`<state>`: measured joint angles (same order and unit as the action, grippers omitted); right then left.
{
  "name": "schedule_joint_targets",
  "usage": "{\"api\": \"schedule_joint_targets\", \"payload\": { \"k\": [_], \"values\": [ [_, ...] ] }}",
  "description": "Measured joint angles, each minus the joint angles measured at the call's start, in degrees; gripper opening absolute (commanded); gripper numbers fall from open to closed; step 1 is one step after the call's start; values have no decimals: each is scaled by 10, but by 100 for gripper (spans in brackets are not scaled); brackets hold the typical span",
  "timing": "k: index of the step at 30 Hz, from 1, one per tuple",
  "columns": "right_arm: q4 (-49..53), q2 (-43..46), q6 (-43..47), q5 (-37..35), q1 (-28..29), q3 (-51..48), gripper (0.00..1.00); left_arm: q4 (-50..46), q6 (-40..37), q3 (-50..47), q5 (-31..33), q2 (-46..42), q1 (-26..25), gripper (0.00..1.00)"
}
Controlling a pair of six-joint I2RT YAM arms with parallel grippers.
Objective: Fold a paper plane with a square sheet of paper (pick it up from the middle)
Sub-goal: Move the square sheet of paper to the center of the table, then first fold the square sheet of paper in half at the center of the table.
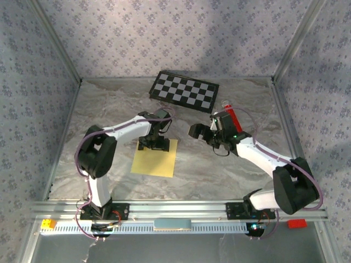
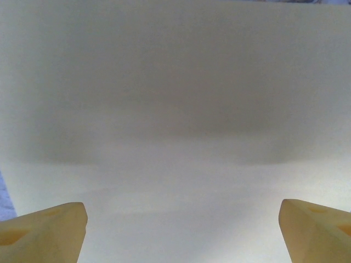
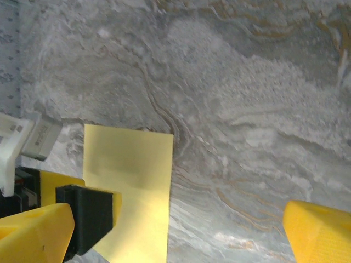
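The square sheet of paper (image 1: 155, 160) is pale yellow and lies flat on the marble tabletop. My left gripper (image 1: 154, 143) hangs low over the sheet's far edge, pointing down. In the left wrist view the paper (image 2: 175, 109) spans nearly the whole frame, and the left gripper (image 2: 184, 233) is open, its fingertips (image 2: 49, 230) wide apart with nothing between them. My right gripper (image 1: 199, 132) is open above bare table to the right of the sheet. The right wrist view shows the paper (image 3: 134, 175) at lower left, beside the right gripper (image 3: 178, 235), with one left-arm finger (image 3: 88, 219) over it.
A black-and-white checkerboard panel (image 1: 184, 91) lies at the back of the table. A red tube (image 1: 232, 116) rests behind the right wrist. Metal frame posts and patterned walls close in the marble table (image 1: 219, 164) on three sides.
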<state>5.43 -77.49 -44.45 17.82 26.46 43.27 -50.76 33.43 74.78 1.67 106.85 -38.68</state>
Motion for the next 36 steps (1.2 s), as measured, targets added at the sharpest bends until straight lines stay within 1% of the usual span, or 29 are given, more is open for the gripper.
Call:
{"api": "schedule_joint_targets", "payload": {
  "k": [9, 21, 31, 36],
  "values": [
    [16, 2, -12, -1, 17, -8, 100, -26, -2, 17, -8, 28, 0, 92],
    [27, 2, -12, -5, 18, -9, 100, -36, 28, 21, -8, 51, -15, 93],
    [30, -1, -15, -5, 20, -9, 100, -31, 57, 17, -12, 50, -15, 93],
    [33, -1, -15, -5, 21, -9, 100, -19, 77, 14, 9, 33, -18, 93]
  ]
}}
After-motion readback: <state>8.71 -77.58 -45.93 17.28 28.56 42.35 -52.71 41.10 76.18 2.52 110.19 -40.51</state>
